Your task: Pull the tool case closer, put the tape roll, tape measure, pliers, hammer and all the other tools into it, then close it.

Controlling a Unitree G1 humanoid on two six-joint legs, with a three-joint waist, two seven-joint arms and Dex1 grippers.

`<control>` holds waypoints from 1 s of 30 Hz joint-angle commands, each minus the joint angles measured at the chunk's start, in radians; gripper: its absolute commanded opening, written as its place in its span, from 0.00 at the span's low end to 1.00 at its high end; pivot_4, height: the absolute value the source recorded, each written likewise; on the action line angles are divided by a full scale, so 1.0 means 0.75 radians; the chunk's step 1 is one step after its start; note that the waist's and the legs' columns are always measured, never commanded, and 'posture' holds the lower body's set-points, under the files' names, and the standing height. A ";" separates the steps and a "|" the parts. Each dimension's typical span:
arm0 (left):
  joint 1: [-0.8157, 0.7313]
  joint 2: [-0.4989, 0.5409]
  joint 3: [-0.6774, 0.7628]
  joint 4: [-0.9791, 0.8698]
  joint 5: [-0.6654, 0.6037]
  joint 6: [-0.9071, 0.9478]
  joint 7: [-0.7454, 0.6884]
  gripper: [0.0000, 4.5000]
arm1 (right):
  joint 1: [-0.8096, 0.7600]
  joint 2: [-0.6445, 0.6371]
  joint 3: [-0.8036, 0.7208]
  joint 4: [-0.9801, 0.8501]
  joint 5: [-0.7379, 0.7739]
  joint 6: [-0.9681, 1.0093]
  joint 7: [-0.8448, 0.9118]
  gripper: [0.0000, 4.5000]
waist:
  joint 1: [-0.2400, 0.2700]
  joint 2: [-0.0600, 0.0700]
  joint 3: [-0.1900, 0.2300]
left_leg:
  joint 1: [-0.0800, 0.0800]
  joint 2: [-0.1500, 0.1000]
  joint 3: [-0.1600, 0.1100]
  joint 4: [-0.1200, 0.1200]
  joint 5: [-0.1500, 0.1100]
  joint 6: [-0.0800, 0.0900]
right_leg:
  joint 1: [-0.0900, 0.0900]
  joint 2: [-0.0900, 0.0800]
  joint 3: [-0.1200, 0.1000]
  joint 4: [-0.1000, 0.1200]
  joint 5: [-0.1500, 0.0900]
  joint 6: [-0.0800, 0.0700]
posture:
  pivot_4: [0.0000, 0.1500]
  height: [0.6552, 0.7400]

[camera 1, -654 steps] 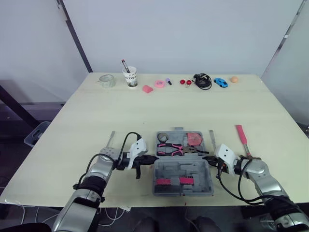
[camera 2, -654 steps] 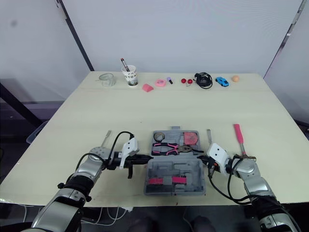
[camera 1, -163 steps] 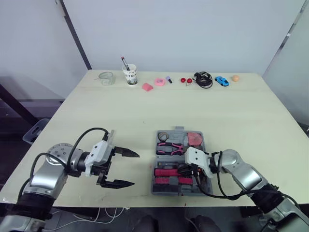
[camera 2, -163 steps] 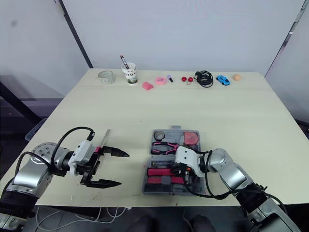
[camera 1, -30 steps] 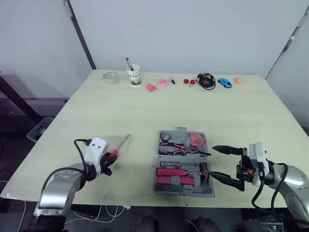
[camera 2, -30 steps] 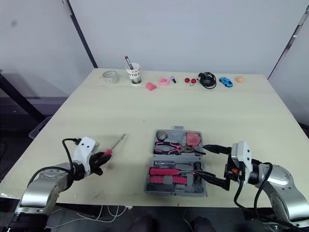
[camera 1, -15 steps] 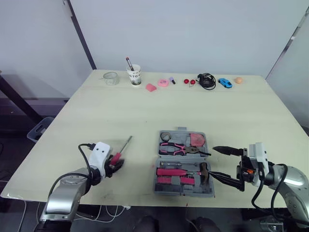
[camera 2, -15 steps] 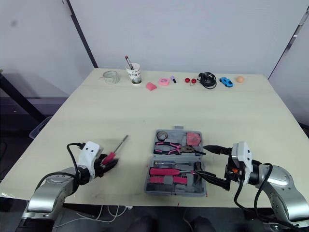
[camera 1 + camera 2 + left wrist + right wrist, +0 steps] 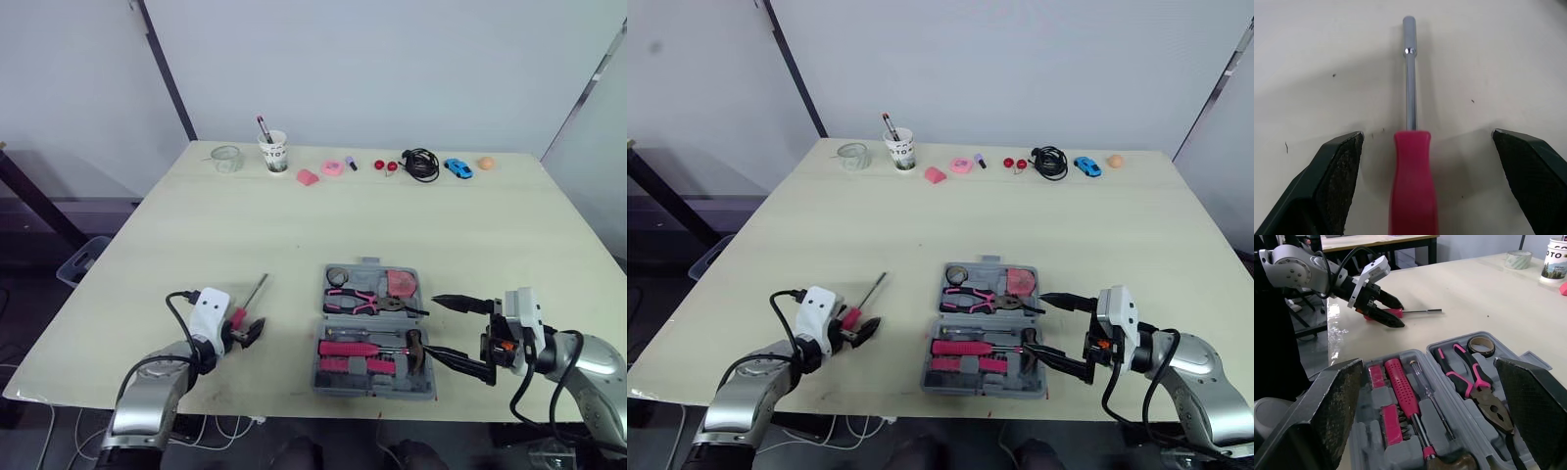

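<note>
- One tool left outside the tool case (image 9: 370, 388): red-handled screwdriver (image 9: 1411, 161), flat on the counter (image 9: 294, 225), well left of the case.
- Within the last second, left pincer (image 9: 1427, 139) nudged forward along the red handle. Now straddling it, spread wide, a finger on each side, touching on neither.
- No shift in the screwdriver itself; not gripped yet.
- Right pincer (image 9: 432, 326) now holding still: spread wide, empty, just beside the case's right edge.
- Case open near the counter's front edge, already loaded with pliers (image 9: 362, 302) and tape roll (image 9: 336, 275), among others.
- Reads as approach finished: next probably squeeze, lift, drop into a free slot, then close the case.
</note>
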 commanded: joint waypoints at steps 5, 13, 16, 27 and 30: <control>0.000 -0.021 -0.006 0.010 -0.006 0.003 -0.001 0.52 | -0.007 -0.014 -0.023 -0.021 0.005 -0.031 0.003 1.00 | 0.000 0.000 0.000 | 0.000 0.000 0.000 0.000 0.000 0.000 | 0.000 0.000 0.000 0.000 0.000 0.000 | 1.00 1.00; 0.021 -0.010 0.014 0.006 -0.009 0.006 -0.016 0.11 | -0.006 -0.009 -0.018 -0.034 0.006 -0.026 -0.011 1.00 | 0.000 0.002 -0.001 | 0.000 0.000 0.000 0.000 0.000 0.000 | 0.000 0.000 0.000 0.000 0.000 0.000 | 1.00 1.00; 0.021 0.005 0.022 0.007 -0.011 0.005 -0.028 0.11 | -0.011 -0.009 -0.015 -0.026 0.006 -0.026 -0.007 1.00 | -0.001 0.002 -0.001 | 0.000 0.000 0.000 0.000 0.000 0.000 | 0.000 0.000 0.000 0.000 0.000 0.000 | 1.00 1.00; 0.000 0.088 0.072 -0.049 -0.076 -0.048 -0.160 0.11 | -0.040 -0.007 -0.013 -0.033 0.034 -0.016 0.014 1.00 | -0.001 0.001 -0.001 | 0.000 0.000 0.000 0.000 0.000 0.000 | 0.000 0.000 0.000 0.000 0.000 0.000 | 1.00 1.00; -0.009 0.177 0.086 -0.067 -0.111 -0.071 -0.287 0.11 | -0.057 -0.020 -0.023 -0.029 0.054 -0.010 0.038 1.00 | -0.002 0.000 0.000 | 0.000 0.000 0.000 0.000 0.000 0.000 | 0.000 0.000 0.000 0.000 0.000 0.000 | 1.00 1.00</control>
